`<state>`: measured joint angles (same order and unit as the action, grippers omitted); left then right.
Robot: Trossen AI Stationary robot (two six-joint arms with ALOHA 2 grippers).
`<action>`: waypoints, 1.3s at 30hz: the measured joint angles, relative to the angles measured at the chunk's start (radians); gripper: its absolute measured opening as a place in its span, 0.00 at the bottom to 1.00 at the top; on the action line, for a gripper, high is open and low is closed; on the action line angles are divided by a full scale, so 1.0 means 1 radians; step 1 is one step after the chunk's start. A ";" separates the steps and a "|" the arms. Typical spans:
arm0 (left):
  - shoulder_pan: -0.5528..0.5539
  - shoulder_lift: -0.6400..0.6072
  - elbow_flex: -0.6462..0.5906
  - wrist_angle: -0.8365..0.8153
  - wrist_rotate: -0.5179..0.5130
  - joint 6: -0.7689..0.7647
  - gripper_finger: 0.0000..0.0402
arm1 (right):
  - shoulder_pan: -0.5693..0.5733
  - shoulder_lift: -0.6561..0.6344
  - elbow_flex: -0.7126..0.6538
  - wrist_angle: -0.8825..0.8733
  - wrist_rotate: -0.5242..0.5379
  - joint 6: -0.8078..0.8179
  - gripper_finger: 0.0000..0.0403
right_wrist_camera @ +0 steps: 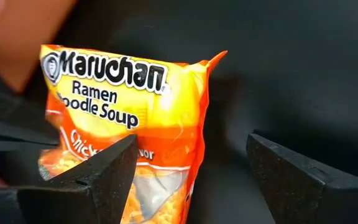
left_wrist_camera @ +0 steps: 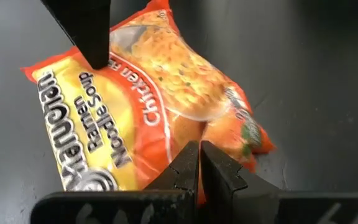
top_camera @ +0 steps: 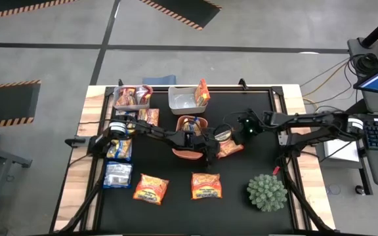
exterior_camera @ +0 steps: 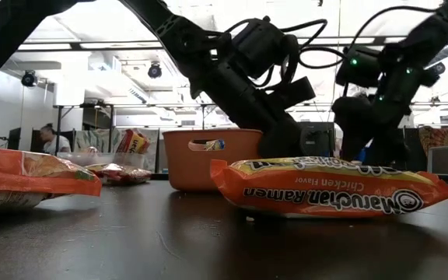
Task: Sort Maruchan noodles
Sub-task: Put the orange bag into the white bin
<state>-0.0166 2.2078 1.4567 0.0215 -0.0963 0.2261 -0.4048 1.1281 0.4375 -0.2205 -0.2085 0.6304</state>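
Note:
An orange Maruchan noodle packet lies on the black mat just right of the orange tray. My left gripper reaches in from the table's left, shut, with its tips at the packet's near long edge. My right gripper comes in from the right, open and slanting down. One of its fingers is over the packet and the other is over the bare mat beside it. Whether the right gripper touches the packet I cannot tell. My left gripper's shut fingertips sit on the packet's long edge, about midway along it, slanting down from the table's left. The fingers hide the spot, so I cannot tell whether they pinch the wrapper or only press on it. The packet's far part rests on the mat.
Two orange packets lie near the front edge, and more packets line the left side. At the back are two bins, each holding packets. A spiky green plant ball sits front right.

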 joint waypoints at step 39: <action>0.009 0.000 -0.006 -0.042 -0.019 -0.010 0.00 | -0.025 0.120 -0.111 0.548 -0.261 0.102 0.57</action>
<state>-0.0074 2.2078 1.4509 -0.0208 -0.1150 0.2161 -0.4294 1.2476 0.3264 0.3275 -0.4694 0.7326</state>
